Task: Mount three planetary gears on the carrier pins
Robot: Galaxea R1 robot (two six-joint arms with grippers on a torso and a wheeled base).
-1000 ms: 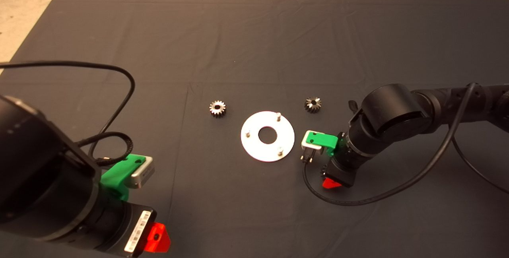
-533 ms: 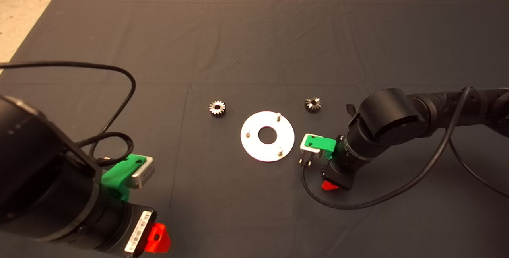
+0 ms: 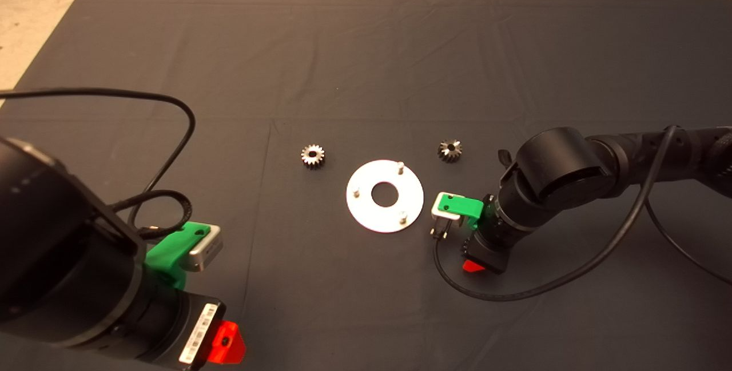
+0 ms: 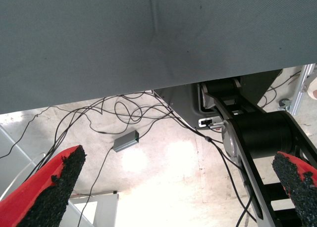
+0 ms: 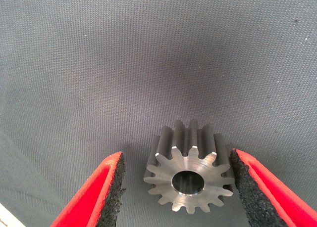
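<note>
- Sitting flat on the mat (image 5: 148, 64) between the right gripper's (image 5: 176, 192) fingers is one gear (image 5: 189, 175), bore up; one pad (image 5: 245, 187) is touching or nearly touching its teeth, the other pad (image 5: 115, 187) is apart with a gap, so the jaws are open around it and not clamped yet.
- Wide stance makes sense: fingers straddle the teeth for a side pinch, leaving the bore free to drop over a pin.
- Head view hides that gear under the right gripper (image 3: 472, 256), which sits low just beside the disc's (image 3: 366, 211) near-right edge.
- Two other gears lie loose on the mat: one (image 3: 313, 156) beyond the disc's left side, one (image 3: 450, 150) beyond its right side, both apart from the disc.
- Three carrier pins (image 3: 401, 167) stand upright around the disc's central hole, all bare; no gear mounted yet.
- Nearest pin (image 3: 403, 217) is close to the right gripper, likely the first target.
- Left gripper (image 4: 173, 187) is parked at the mat's lower-left edge, fingers spread wide and empty; its wrist view shows floor and cables past the mat edge.
- Judged step: closing on the first gear; task barely started.
</note>
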